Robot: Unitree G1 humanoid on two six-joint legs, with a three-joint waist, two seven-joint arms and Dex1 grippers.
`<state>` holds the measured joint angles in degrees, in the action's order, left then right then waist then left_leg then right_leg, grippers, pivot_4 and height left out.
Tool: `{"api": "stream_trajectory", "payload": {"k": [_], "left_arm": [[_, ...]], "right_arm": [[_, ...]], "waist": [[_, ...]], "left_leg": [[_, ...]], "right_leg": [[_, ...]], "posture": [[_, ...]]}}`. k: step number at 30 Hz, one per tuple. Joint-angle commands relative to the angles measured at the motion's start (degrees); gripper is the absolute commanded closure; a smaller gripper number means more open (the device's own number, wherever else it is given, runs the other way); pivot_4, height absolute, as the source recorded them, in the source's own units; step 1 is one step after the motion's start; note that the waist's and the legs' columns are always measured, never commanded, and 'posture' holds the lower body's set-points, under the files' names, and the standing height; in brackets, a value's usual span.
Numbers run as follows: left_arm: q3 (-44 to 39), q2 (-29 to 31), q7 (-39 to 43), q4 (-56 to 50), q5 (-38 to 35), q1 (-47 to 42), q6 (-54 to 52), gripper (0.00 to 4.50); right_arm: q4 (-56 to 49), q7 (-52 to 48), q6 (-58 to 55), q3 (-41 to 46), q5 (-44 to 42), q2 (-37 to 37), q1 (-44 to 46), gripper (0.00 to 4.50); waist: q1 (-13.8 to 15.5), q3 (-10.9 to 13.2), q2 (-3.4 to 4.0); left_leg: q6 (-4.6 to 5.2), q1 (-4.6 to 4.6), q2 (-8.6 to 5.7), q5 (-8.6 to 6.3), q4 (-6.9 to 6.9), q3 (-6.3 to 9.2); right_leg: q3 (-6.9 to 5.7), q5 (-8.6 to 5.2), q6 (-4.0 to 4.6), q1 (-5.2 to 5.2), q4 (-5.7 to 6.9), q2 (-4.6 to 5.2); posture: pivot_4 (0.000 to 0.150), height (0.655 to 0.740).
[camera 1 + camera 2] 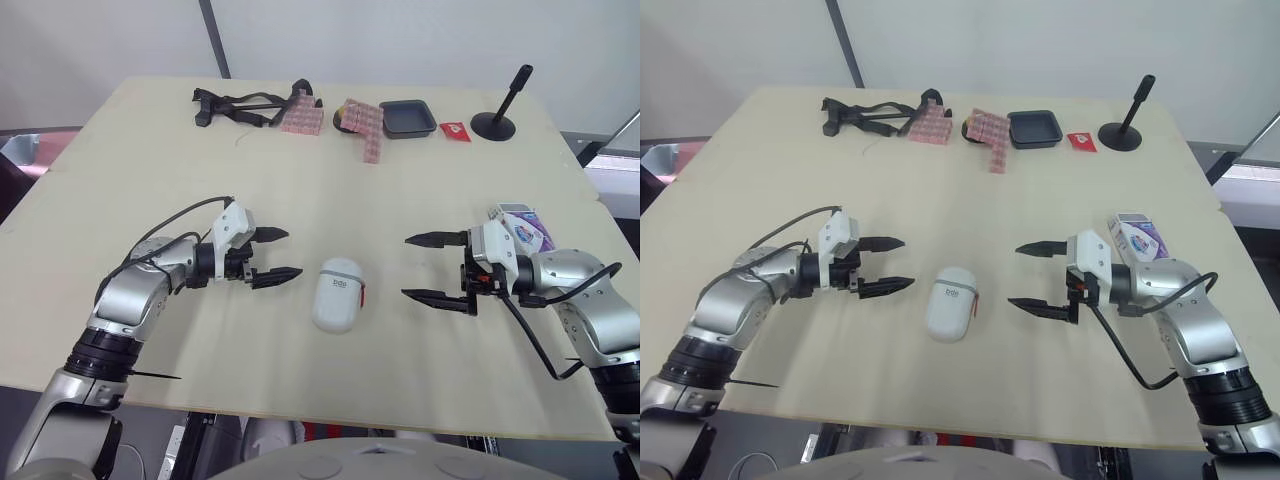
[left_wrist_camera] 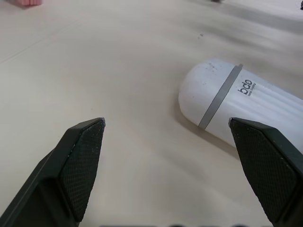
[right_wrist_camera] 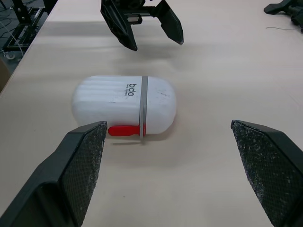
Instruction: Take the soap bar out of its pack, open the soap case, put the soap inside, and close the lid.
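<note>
- My left pincer and right pincer were both spread wide and empty, tips facing each other low over the pale worktop.
- The soap case lay shut on the worktop between them, touching neither and a little nearer the left tips.
- My right wrist view showed a red latch on the side of the case facing the right pincer.
- My left wrist view showed the plain side, with small lettering.
- The case was a smooth white capsule with rounded ends, faint lengthwise ribs on its longer part and a thin grey band round it.
- Its long axis ran crosswise to the line between my pincers, with the shorter part pointing away from me.
- From the head I saw the soap pack, a white and purple box, behind the right pincer beside its wrist.
</note>
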<state>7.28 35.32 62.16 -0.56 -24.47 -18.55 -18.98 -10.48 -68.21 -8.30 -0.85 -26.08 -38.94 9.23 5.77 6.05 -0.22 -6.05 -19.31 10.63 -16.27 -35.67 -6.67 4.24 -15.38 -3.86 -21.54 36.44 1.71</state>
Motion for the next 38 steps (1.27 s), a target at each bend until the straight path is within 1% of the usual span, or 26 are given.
{"api": "stream_trajectory", "payload": {"k": [1,5,6,7,8,9,11,13,17,19,23,27,31,37,38], "left_arm": [[-1.6,0.1,0.5,-0.1,0.3,-0.1,1.3,0.02],[-1.7,0.0,0.6,-0.1,0.4,-0.1,1.3,0.02],[-4.1,-3.1,-7.1,0.2,3.2,3.7,5.5,0.02],[-5.9,-5.4,-13.0,0.4,5.5,6.6,8.8,0.02],[-7.4,-7.2,-16.9,0.6,7.2,8.6,11.2,0.02],[-8.2,-8.3,-19.1,0.7,8.3,9.7,12.7,0.02],[-8.5,-8.8,-19.7,0.8,9.1,9.9,13.6,0.02],[-8.6,-8.9,-20.3,1.0,9.5,9.8,14.3,0.02],[-8.7,-8.9,-20.6,1.4,9.7,9.6,15.0,0.02],[-8.6,-8.8,-20.7,1.5,9.6,9.6,15.1,0.02],[-10.2,-10.4,-22.8,1.1,7.9,11.2,13.7,0.02],[-11.3,-12.5,-25.5,0.2,7.2,12.9,12.2,0.02],[-12.2,-14.1,-27.9,-0.6,7.4,14.6,12.8,0.02],[-12.7,-15.8,-30.2,-1.5,7.4,16.8,12.2,0.02],[-12.2,-15.4,-31.5,-1.3,9.4,17.1,12.4,0.02]], "right_arm": [[-1.1,0.1,0.3,1.8,-0.6,-0.9,0.1,0.0],[-1.1,0.2,0.3,1.8,-0.6,-1.0,0.1,0.0],[1.3,4.5,2.7,4.1,0.5,1.9,-4.5,0.0],[3.0,7.8,4.4,5.8,1.3,4.0,-8.1,0.0],[3.9,10.1,5.5,7.1,1.8,5.5,-10.5,0.0],[4.3,11.3,6.1,7.9,2.0,6.3,-11.8,0.0],[4.1,11.6,6.4,8.1,2.1,6.6,-12.1,0.0],[4.0,11.9,6.6,8.1,2.1,6.6,-12.2,0.0],[3.8,12.2,6.5,7.9,2.0,6.5,-12.1,0.0],[3.8,12.3,6.6,7.9,2.0,6.4,-12.1,0.0],[1.5,16.4,3.4,8.4,-0.2,8.9,-11.6,0.0],[0.9,19.8,1.2,9.7,-2.0,11.5,-12.1,0.0],[1.5,20.0,2.4,9.2,-1.0,12.6,-13.5,0.0],[2.9,19.0,4.9,8.9,0.9,12.4,-15.1,0.0],[3.4,18.7,5.4,8.8,1.3,12.1,-15.3,0.0]], "waist": [[-0.1,0.0,0.0],[-0.2,0.0,0.0],[-0.2,0.0,0.0],[0.0,-0.1,0.0],[0.1,-0.1,-0.03],[0.2,-0.1,-0.06],[0.2,0.2,-0.12],[0.1,0.3,-0.22],[-1.0,0.3,-0.3],[-1.4,0.3,-0.31],[-1.6,0.3,-0.31],[-1.2,0.4,-0.33],[-1.0,0.4,-0.37],[-1.5,0.4,-0.37],[-1.5,0.4,-0.37]], "left_leg": [[0.0,-0.01,0.0,0.0,0.0,0.0],[0.0,-0.02,0.0,0.0,0.0,0.0],[0.0,-0.02,0.0,0.0,0.0,0.0],[0.0,-0.02,0.0,0.0,0.02,0.0],[0.02,0.02,0.0,-0.02,-0.04,0.0],[0.03,-0.05,0.02,-0.04,-0.02,0.02],[0.08,-0.25,0.02,-0.11,-0.07,0.03],[0.08,-0.3,0.02,-0.1,-0.16,0.03],[-0.07,0.04,0.0,0.07,-0.07,0.02],[-0.03,0.02,0.0,0.11,-0.06,0.02],[0.04,-0.05,-0.01,0.15,-0.08,0.01],[0.05,-0.11,0.0,0.14,-0.08,0.01],[0.04,-0.11,-0.01,0.14,-0.07,0.02],[0.04,-0.08,0.0,0.14,-0.07,0.02],[0.04,-0.08,0.0,0.14,-0.07,0.02]], "right_leg": [[0.0,0.0,0.0,0.0,-0.01,0.0],[0.0,0.0,0.0,0.0,-0.01,0.0],[0.0,0.0,0.0,0.0,-0.01,0.0],[-0.01,0.0,0.0,0.02,-0.06,0.0],[-0.02,0.0,0.0,0.17,-0.09,0.01],[-0.03,0.0,0.0,0.27,-0.32,0.0],[-0.05,0.0,-0.01,0.21,-0.44,0.01],[-0.06,0.05,-0.09,0.05,-0.27,0.04],[-0.09,0.06,-0.1,0.08,-0.09,0.19],[-0.08,0.06,-0.09,0.07,-0.06,0.17],[-0.02,0.06,-0.1,0.09,0.0,0.09],[-0.02,0.06,-0.1,0.1,-0.1,0.06],[-0.12,0.06,-0.1,0.12,-0.11,0.14],[-0.1,0.06,-0.1,0.11,-0.14,0.16],[-0.1,0.06,-0.1,0.12,-0.14,0.16]], "posture": [[0.15,0.74],[0.15,0.74],[0.15,0.74],[0.15,0.74],[0.15,0.74],[0.15,0.74],[0.15,0.74],[0.15,0.74],[0.15,0.74],[0.15,0.74],[0.15,0.74],[0.15,0.74],[0.15,0.74],[0.15,0.74],[0.15,0.74]]}}
